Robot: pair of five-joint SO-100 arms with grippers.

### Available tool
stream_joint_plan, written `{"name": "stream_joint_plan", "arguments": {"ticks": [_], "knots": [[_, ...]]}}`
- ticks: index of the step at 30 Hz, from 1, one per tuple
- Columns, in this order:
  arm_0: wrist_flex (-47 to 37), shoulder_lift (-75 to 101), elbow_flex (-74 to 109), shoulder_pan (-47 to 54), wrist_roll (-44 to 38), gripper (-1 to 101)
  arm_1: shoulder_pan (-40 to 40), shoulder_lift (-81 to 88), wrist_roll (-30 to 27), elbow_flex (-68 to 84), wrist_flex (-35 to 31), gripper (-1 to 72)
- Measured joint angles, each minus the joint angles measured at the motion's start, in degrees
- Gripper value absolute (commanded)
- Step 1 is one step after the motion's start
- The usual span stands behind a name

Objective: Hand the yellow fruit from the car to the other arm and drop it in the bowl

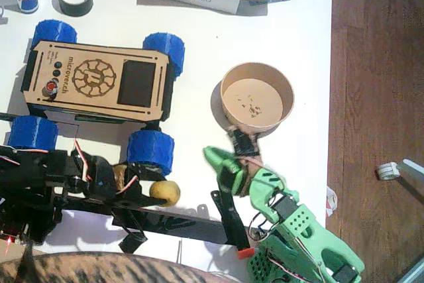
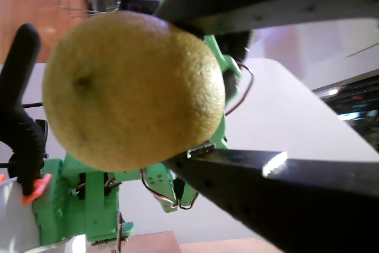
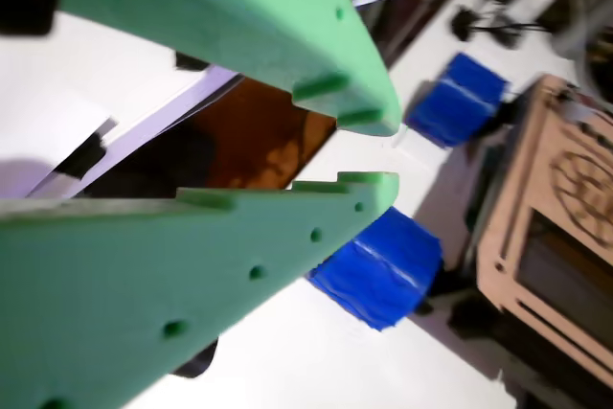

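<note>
While clamped around yellow fruit (image 2: 133,90), left end effector (image 1: 156,193).

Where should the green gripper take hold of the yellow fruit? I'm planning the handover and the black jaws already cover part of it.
The yellow fruit sits clamped in the left gripper, whose black fingers press its top and bottom in a wrist view. Its round middle is bare. The right gripper, empty, would probably do best coming from the fruit's free right side, closing across that middle, crosswise to the black fingers.
</note>
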Motion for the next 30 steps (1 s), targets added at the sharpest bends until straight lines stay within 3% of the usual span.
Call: {"name": "stream_joint_plan", "arguments": {"ticks": [8, 16, 24, 27, 30], "knots": [[-3.34, 0.00, 0.26, 0.00, 0.00, 0, -6.86, 0.97, -3.69, 4.66, 0.18, -0.2], [-3.34, 0.00, 0.26, 0.00, 0.00, 0, -9.49, 4.39, -6.33, 5.10, 6.15, -0.2], [-3.34, 0.00, 0.26, 0.00, 0.00, 0, -13.62, -2.46, -7.38, 5.10, 6.24, 0.2], [-3.34, 0.00, 0.26, 0.00, 0.00, 0, -14.94, -4.83, -7.38, 5.10, 6.24, 18.8], [-3.34, 0.09, 0.26, 0.00, 0.00, 0, -15.29, -6.77, -6.86, 5.10, 5.45, 25.7]]}}
